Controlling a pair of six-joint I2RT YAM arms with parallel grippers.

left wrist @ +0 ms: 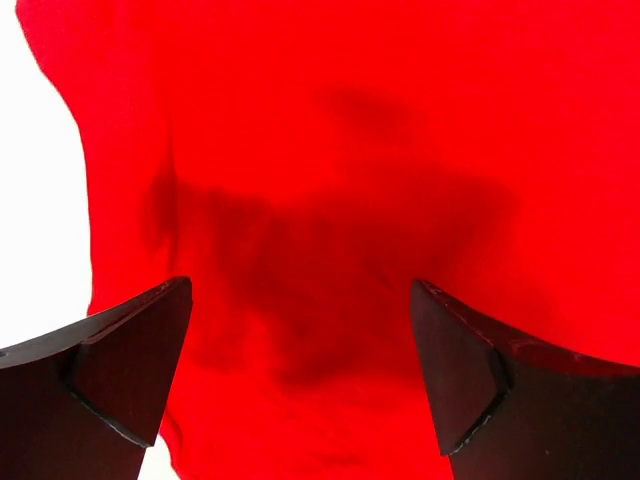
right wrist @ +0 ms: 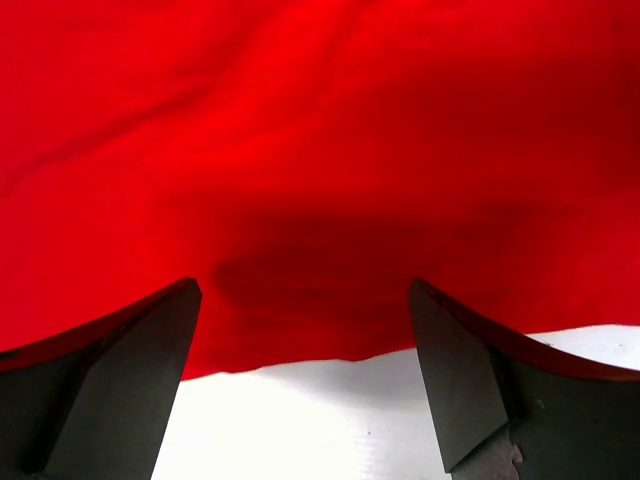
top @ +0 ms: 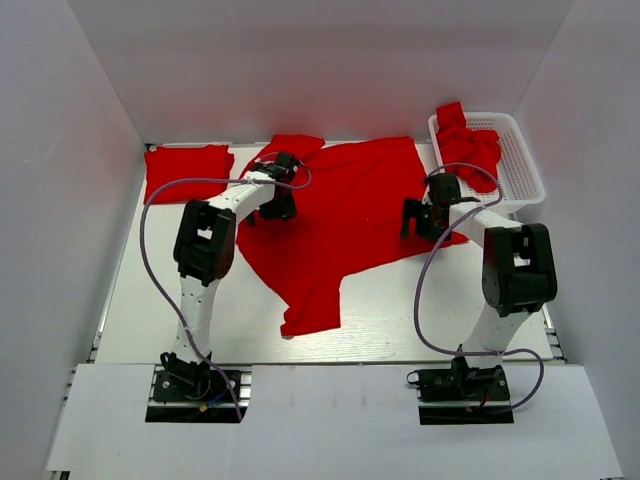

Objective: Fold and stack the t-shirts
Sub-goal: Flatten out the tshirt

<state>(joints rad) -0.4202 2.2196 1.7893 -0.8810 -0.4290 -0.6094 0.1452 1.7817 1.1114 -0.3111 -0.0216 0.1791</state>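
A bright red t-shirt (top: 340,215) lies spread and rumpled across the middle of the white table. My left gripper (top: 280,200) hovers open over the shirt's left part; the left wrist view shows red cloth (left wrist: 330,180) between its dark fingers (left wrist: 120,370), which grip nothing. My right gripper (top: 420,218) is open above the shirt's right edge; the right wrist view shows the hem (right wrist: 300,355) and bare table between its fingers (right wrist: 470,380). A folded red t-shirt (top: 187,171) lies at the far left. More crumpled red shirts (top: 470,145) sit in the basket.
A white plastic lattice basket (top: 520,165) stands at the far right corner. White walls enclose the table on three sides. Purple cables loop from both arms. Bare table (top: 390,310) lies near the front edge.
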